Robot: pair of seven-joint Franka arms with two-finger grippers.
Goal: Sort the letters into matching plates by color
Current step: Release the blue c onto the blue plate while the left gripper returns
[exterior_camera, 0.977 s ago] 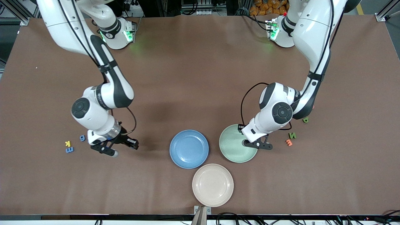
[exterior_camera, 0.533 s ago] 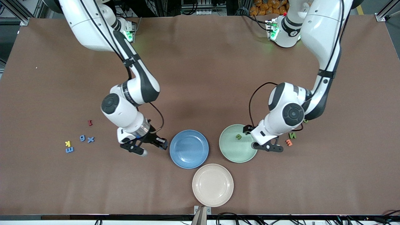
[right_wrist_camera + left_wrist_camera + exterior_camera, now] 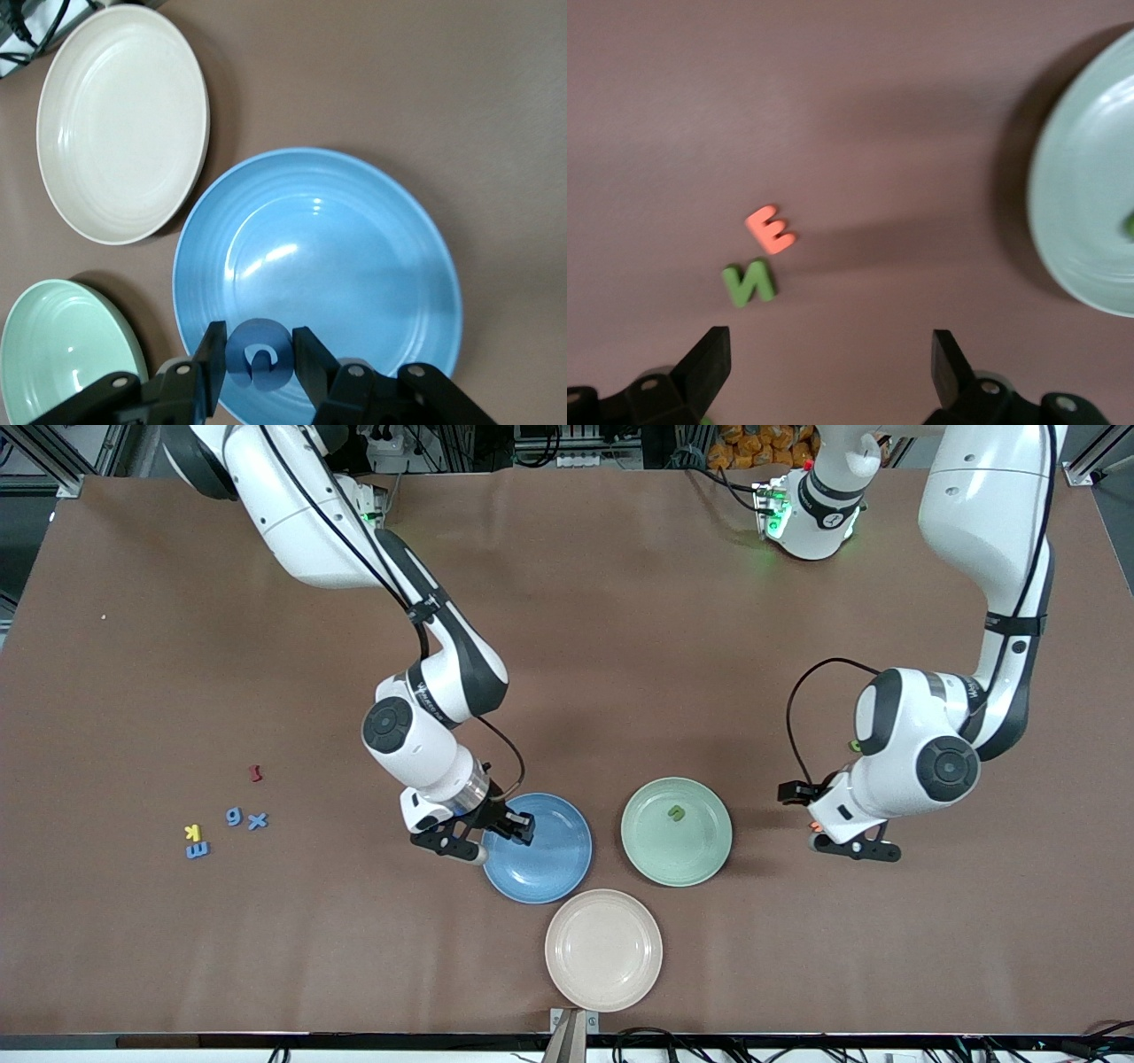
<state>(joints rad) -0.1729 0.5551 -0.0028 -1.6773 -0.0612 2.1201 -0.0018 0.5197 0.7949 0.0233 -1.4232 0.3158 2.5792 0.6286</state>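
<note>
Blue foam, chunky and curled like a hook, sits pinched between the fingers of the right gripper (image 3: 259, 359): this small blue letter (image 3: 258, 352) hangs over the glossy blue plate (image 3: 556, 868), inside its rim at about ten o'clock on the dish in the front view. The pale mint green plate (image 3: 700, 855) lies beside the blue one toward the left arm's end of the table, and a tiny green letter (image 3: 677, 812) rests in it just above centre, near twelve o'clock. The cream plate (image 3: 603, 950) lies nearer the front camera, between the two. The left gripper (image 3: 831, 367) hovers with its fingers spread wide over bare table outside the green plate's three o'clock edge; its wrist view shows a green N (image 3: 749, 282) and an orange E (image 3: 771, 229) lying close together on the brown tabletop (image 3: 567, 646). Toward the right arm's end lie a blue X (image 3: 257, 821), a blue 6 (image 3: 234, 816), a blue 3 (image 3: 198, 850), a yellow K (image 3: 192, 832) just beside the 3, and a red piece (image 3: 256, 772) a little farther from the camera
</note>
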